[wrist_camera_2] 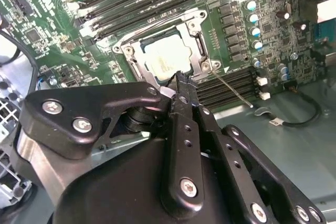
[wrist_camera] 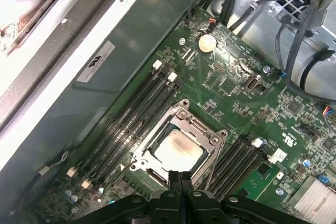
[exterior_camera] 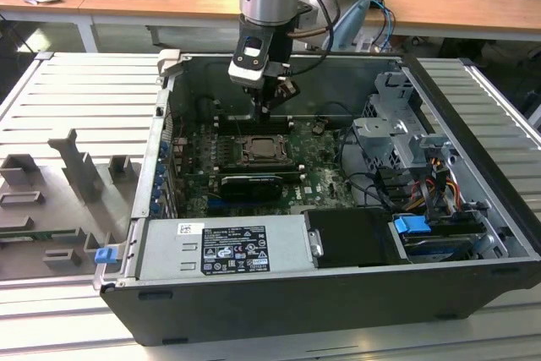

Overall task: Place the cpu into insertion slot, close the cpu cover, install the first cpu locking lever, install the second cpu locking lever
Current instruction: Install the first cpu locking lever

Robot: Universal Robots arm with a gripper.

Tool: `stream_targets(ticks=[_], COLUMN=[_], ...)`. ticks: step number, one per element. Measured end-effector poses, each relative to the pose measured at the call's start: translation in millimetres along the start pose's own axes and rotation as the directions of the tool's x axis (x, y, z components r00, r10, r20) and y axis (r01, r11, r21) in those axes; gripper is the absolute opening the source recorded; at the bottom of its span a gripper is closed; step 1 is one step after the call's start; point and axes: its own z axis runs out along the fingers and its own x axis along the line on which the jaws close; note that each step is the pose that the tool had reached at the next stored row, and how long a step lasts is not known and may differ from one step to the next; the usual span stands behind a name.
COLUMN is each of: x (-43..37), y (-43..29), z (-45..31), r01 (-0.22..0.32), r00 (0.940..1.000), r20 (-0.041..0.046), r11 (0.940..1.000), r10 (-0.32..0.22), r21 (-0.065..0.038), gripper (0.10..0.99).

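A: How far along, going by this?
B: Past the first two steps, most likely. Can see the small flat square cpu with the pale silvery-beige metal face (wrist_camera: 177, 149) lying level inside the small dark square insertion slot with the silvery rim (wrist_camera_2: 126, 52). Can also see the square silvery metal cpu cover with the cut-out middle (wrist_camera_2: 197, 40) down flat on the slot, framing the chip
A: And the two levers?
B: Left to do, at least one. Spotted a thin silvery wire lever (wrist_camera_2: 233, 90) sticking out from a corner of the slot, slanting across the long black memory sockets (wrist_camera: 139, 116) just beside it; looks unlatched. Cannot make out the other lever's state
A: Where to find the arm?
B: Found the black two-finger gripper (wrist_camera_2: 181, 80) hovering over one edge of the slot, close to that loose lever's root; fingers pressed together, gripping nothing so far as can be told
A: Anything in the way?
B: Can see nothing resting on the cover. Crowded around the slot, though: memory sockets on two opposite sides, a round silvery coin battery (wrist_camera: 206, 41) beyond one bank, grey cables (wrist_camera: 302, 24) well apart from the slot, a long black card (exterior_camera: 254, 184) near the slot in the exterior view
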Motion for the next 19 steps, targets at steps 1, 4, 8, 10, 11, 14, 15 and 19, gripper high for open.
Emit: stream_targets(ticks=[1,4,8,10,11,14,15,19], x=[0.0,0.0,0.0,0.0,0.0,0.0,0.0,0.0], y=[0.0,0.0,0.0,0.0,0.0,0.0,0.0,0.0], z=[0.0,0.0,0.0,0.0,0.0,0.0,0.0,0.0], r01=[0.009,0.038,0.078,0.105,0.119,0.142,0.146,0.176], r00=[1.0,0.9993,0.997,0.9945,0.9929,0.9899,0.9893,0.9844], r20=[0.0,-0.0003,-0.0006,-0.0008,-0.0009,-0.0011,-0.0011,-0.0013], r11=[1.0,0.9993,0.997,0.9945,0.9929,0.9899,0.9893,0.9844], r10=[-0.009,-0.038,-0.078,-0.105,-0.119,-0.142,-0.146,-0.176], r21=[0.0,0.0,0.0,0.0,0.0,0.0,0.0,0.0], gripper=[0.106,0.106,0.106,0.106,0.106,0.106,0.106,0.106])
